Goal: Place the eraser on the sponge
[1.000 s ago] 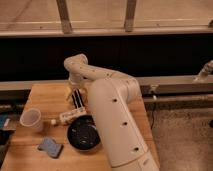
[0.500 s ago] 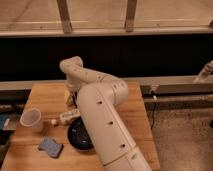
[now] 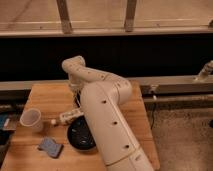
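The light-blue sponge (image 3: 50, 147) lies near the front left of the wooden table (image 3: 47, 95), left of the black bowl. My gripper (image 3: 76, 98) hangs below the arm's wrist over the back middle of the table, mostly hidden by my own white arm (image 3: 107, 125). It is well behind the sponge and to its right. The eraser is mostly hidden from view.
A translucent white cup (image 3: 31, 120) stands at the table's left. A white labelled tube (image 3: 69, 116) lies between the cup and the black bowl (image 3: 80, 135). The arm covers the table's right half. A dark wall and rail run behind the table.
The arm has swung in front of the gripper, so the wrist and the striped thing beside it show less than before. Sponge, cup, tube and bowl have not moved.
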Controlling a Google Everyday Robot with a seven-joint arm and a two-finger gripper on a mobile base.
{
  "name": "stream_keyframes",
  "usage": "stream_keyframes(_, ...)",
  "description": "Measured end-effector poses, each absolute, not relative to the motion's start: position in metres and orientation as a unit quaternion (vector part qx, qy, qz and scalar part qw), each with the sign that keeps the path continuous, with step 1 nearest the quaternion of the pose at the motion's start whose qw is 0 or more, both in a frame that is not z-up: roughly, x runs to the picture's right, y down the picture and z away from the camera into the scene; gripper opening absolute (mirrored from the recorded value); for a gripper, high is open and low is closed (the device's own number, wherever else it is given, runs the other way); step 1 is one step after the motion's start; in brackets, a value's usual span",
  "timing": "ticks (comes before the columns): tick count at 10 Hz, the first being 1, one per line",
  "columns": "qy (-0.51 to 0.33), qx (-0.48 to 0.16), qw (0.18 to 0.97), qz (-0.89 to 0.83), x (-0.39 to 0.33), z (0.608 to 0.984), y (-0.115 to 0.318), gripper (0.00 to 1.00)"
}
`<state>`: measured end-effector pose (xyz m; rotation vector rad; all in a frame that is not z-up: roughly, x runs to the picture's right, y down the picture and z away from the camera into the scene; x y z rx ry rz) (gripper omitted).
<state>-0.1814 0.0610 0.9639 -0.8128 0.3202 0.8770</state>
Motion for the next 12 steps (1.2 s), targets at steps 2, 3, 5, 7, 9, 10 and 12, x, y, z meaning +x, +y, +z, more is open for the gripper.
stream_keyframes(2,0.145,-0.372,0.816,0.419,-0.174,0.959,0.055,0.01)
stream_keyframes(3,0.143,-0.363,0.817,0.426,-0.168,0.954,0.047,0.00)
stream_keyframes(5,0.139,-0.337,0.821,0.440,-0.155,0.938,0.019,0.00)
stream_keyframes(7,0.132,-0.315,0.829,0.443,-0.148,0.915,-0.011,0.00)
stream_keyframes(9,0.122,-0.291,0.842,0.438,-0.139,0.875,-0.051,0.00)
stream_keyframes(10,0.119,-0.283,0.848,0.432,-0.137,0.862,-0.063,0.00)
stream_keyframes(12,0.112,-0.270,0.867,0.403,-0.139,0.826,-0.074,0.00)
